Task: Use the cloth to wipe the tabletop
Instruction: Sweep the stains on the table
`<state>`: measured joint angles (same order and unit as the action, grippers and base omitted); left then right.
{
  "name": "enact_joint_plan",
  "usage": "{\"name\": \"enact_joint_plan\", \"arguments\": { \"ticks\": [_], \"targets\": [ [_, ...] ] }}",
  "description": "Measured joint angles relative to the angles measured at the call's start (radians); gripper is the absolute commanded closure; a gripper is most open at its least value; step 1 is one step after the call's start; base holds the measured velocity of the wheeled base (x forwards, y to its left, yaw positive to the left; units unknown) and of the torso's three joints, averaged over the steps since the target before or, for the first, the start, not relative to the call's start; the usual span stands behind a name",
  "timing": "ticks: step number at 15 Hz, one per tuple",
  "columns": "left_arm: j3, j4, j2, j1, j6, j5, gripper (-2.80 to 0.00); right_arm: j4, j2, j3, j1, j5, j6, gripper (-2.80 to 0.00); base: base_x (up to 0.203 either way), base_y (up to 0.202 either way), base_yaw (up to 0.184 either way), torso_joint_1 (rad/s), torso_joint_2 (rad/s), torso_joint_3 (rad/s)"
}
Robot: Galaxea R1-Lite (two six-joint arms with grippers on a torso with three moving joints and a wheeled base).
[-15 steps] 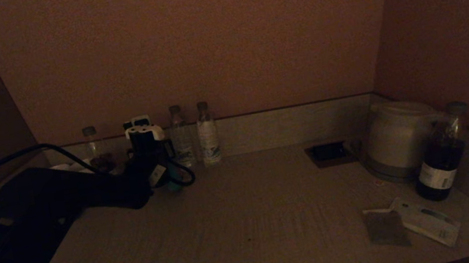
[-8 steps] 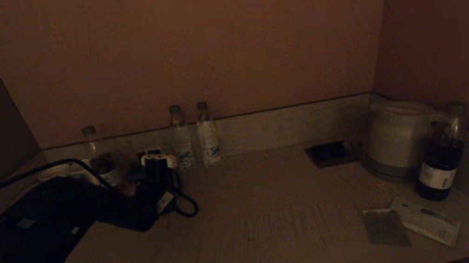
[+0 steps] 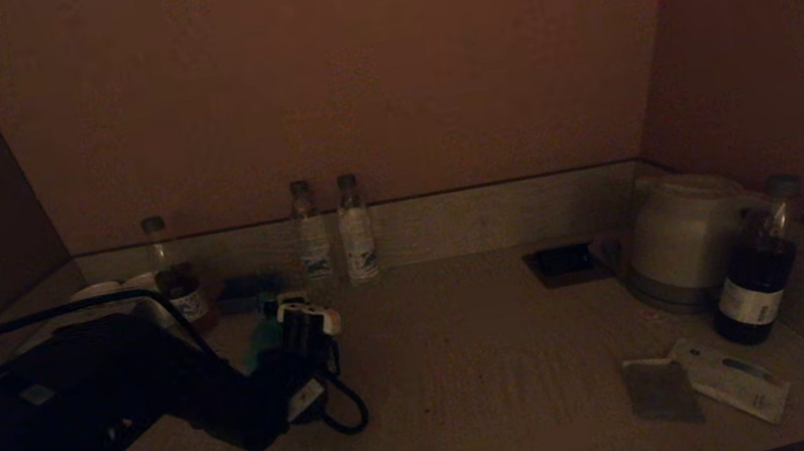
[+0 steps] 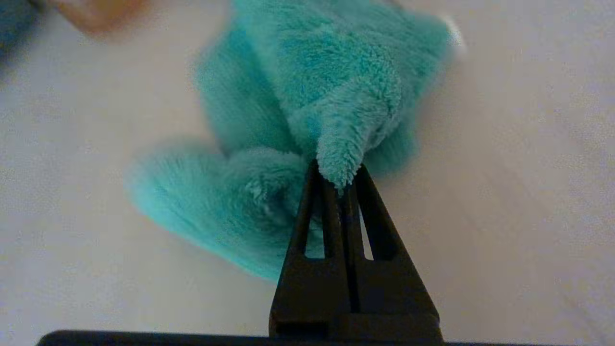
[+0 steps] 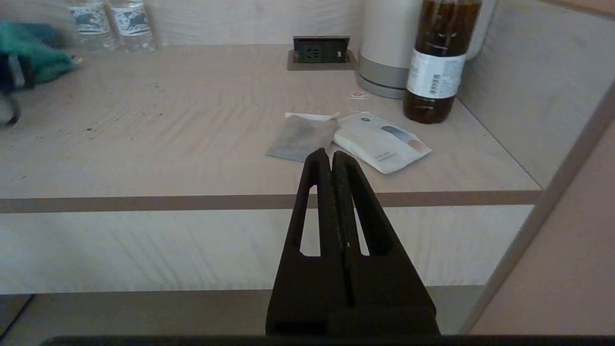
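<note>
Lower left of the head view, the left gripper (image 4: 336,175) pinches one fold of the fluffy turquoise cloth (image 4: 307,96) on the pale wood-grain tabletop (image 3: 474,375). That thin hold could slip under drag. The right gripper (image 5: 331,156), clenched on nothing, hangs off the front edge.

black arm (image 3: 76,406), looped cable, black tapered claw (image 4: 336,178).

this looks like a hotel room's drinks nook: a pale wood-grain worktop (image 5: 192,125) set in a recess walled on three sides. an electric kettle (image 3: 682,239) stands by a pop-up power socket (image 5: 321,50) sunk into the surface, two small water bottles (image 3: 332,230) are lined up against the back wall, and sachet packets (image 5: 379,141) lie beside a dark drink bottle (image 5: 438,57).
</note>
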<state>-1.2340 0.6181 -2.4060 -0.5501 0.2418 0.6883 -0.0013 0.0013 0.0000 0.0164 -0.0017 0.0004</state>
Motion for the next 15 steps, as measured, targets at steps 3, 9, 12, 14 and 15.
{"name": "enact_joint_plan", "arguments": {
  "ticks": [3,9,12,14,15],
  "targets": [
    [0.133,-0.005,0.082,-0.088,0.075,0.000,0.00,0.000,0.000,0.000,0.000,0.000,0.000,0.00,0.000,0.000,0.000,0.000,0.00,0.000],
    [0.280,-0.034,0.239,-0.260,0.165,0.002,0.00,0.000,0.000,0.000,0.000,0.000,0.000,0.00,0.000,0.000,0.000,0.000,0.00,0.000],
    [0.300,-0.117,0.337,-0.347,0.217,0.003,0.00,0.000,0.000,0.000,0.000,0.000,0.000,0.00,0.000,0.000,0.000,0.000,0.00,0.000],
    [0.303,-0.158,0.407,-0.383,0.222,0.004,0.00,0.000,0.000,0.000,0.000,0.000,0.000,0.00,0.000,0.000,0.000,0.000,0.00,0.000],
    [0.302,-0.170,0.431,-0.393,0.223,0.004,0.00,0.000,0.000,0.000,0.000,0.000,0.000,0.00,0.000,0.000,0.000,0.000,0.00,0.000]
  ]
}}
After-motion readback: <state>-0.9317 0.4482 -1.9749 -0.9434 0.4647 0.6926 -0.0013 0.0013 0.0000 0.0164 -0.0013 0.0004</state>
